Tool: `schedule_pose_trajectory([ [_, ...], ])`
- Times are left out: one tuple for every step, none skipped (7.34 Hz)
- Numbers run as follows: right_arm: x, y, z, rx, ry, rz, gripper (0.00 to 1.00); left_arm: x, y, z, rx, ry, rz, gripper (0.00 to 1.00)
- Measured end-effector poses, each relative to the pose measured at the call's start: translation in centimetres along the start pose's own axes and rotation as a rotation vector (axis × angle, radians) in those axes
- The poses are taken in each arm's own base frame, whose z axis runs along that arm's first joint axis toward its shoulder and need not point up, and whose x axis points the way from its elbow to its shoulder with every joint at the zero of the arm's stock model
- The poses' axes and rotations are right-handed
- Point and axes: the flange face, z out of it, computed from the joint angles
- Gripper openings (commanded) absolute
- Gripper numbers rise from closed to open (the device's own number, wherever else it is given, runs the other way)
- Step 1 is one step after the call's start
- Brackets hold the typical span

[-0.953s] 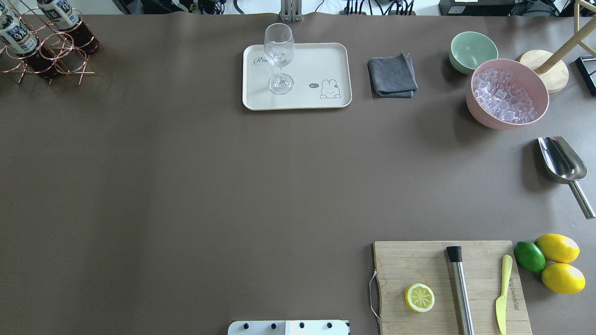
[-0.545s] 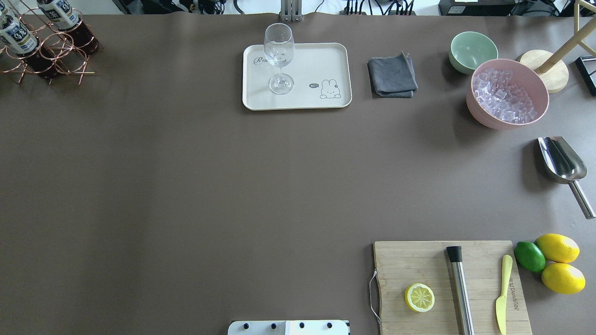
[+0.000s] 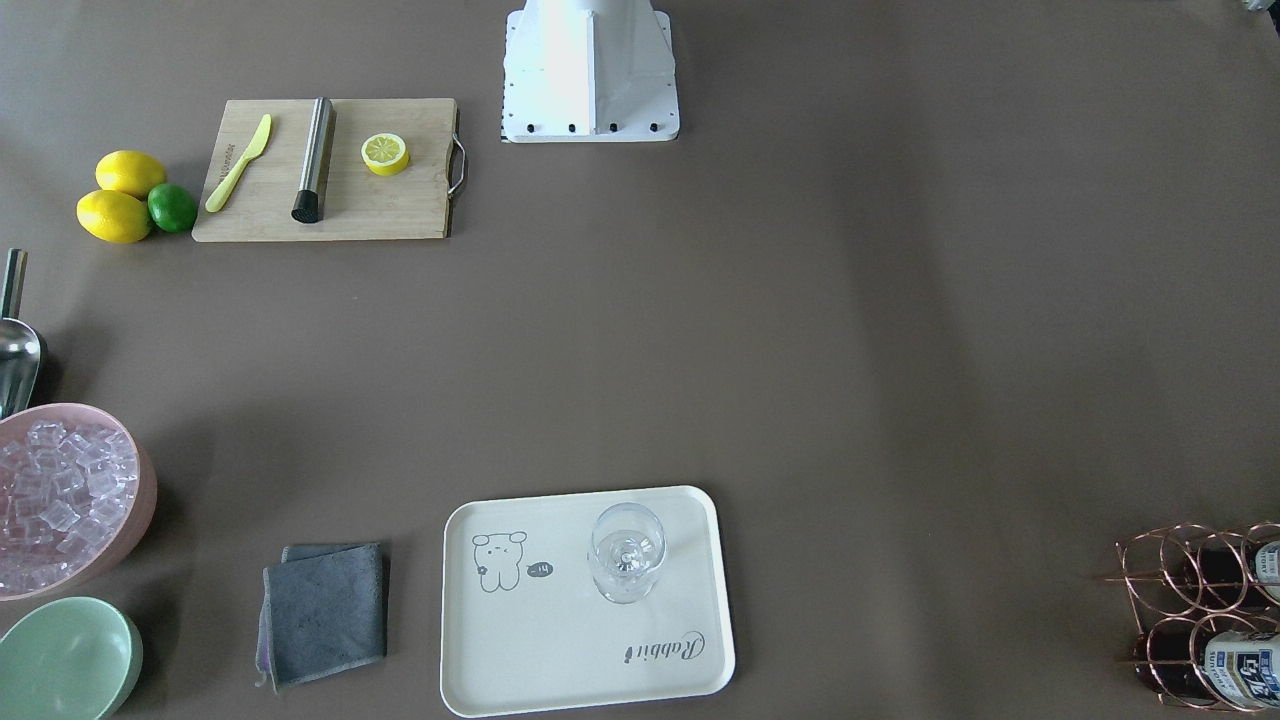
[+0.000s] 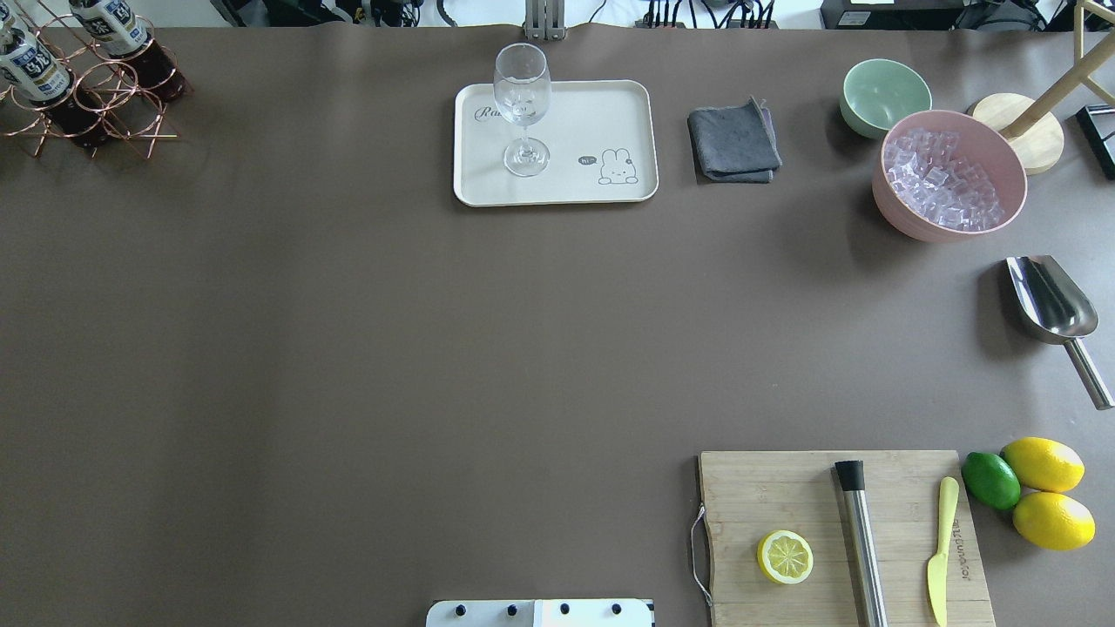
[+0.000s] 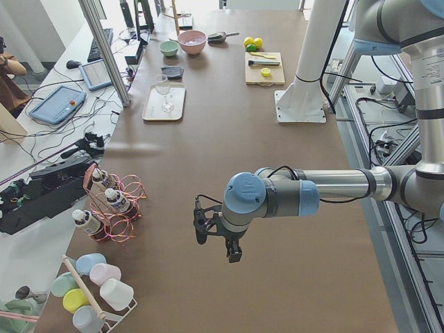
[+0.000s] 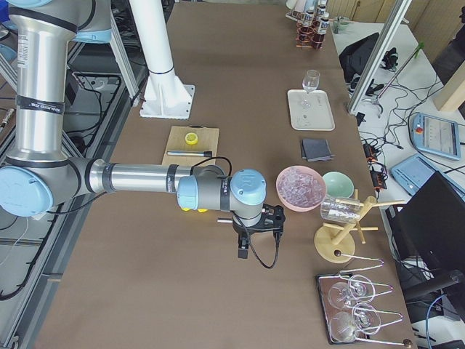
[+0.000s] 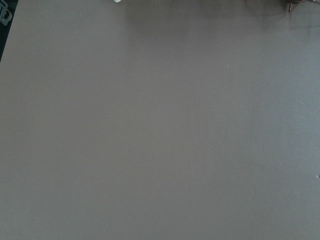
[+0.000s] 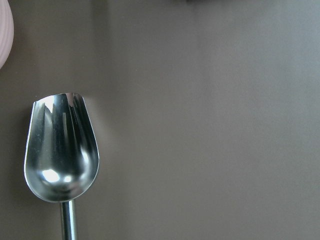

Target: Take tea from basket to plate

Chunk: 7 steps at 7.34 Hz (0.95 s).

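Three small clear plastic tea bottles [image 5: 89, 222] with dark liquid, white caps and white-and-blue labels stand upright in the ring cells of the rose-gold wire basket [image 5: 130, 215], at the lower left of the exterior left view. In the overhead view the basket sits at the upper left corner, well apart from the cream rectangular plate [image 4: 592, 113] at upper centre. A clear stemmed glass [image 4: 523, 104] stands upright on that plate, and none of the bottles is on it.

The left arm [image 5: 333, 184] reaches in level from the right edge of the exterior left view. Its wrist bends down at frame centre, so the left gripper [image 5: 220, 239] hangs over bare brown table [image 5: 277, 277], apart from the basket. How wide its jaws stand cannot be told. Its wrist camera sees only table.

In the exterior right view the right arm [image 6: 138, 178] runs level across mid-frame, with the right gripper [image 6: 256, 234] pointing down just left of the pink bowl of ice cubes [image 6: 301, 187]. Its opening cannot be told either. Its wrist camera looks down on a steel scoop [image 8: 61, 150] at the left of its frame.
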Motion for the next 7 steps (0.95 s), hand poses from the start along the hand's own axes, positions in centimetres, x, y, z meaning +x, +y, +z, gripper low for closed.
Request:
schedule_pose_trajectory([
  [-0.1,-0.1,0.0,0.000,0.000,-0.002,1.00,0.0,0.0,0.0,-0.001,0.000,-0.001,0.97],
  [-0.3,-0.2,0.0,0.000,0.000,-0.006,1.00,-0.1,0.0,0.1,-0.002,0.000,-0.002,0.97],
  [-0.5,-0.4,0.0,0.001,0.000,-0.011,1.00,-0.2,0.0,0.2,-0.004,-0.001,-0.004,0.97],
  [-0.7,-0.6,0.0,0.002,0.000,-0.016,1.00,-0.4,0.0,0.3,-0.006,-0.004,-0.006,0.97],
  [-1.0,-0.7,0.0,0.001,0.000,-0.023,1.00,-0.5,-0.1,0.4,-0.008,-0.005,-0.008,0.97],
  [-1.6,-1.2,-0.1,0.003,-0.001,-0.034,1.00,-0.7,-0.1,0.6,-0.011,-0.006,-0.011,0.97],
  [-2.3,-1.9,-0.1,0.004,-0.001,-0.049,1.00,-0.8,-0.1,0.6,-0.012,-0.006,-0.013,0.97],
])
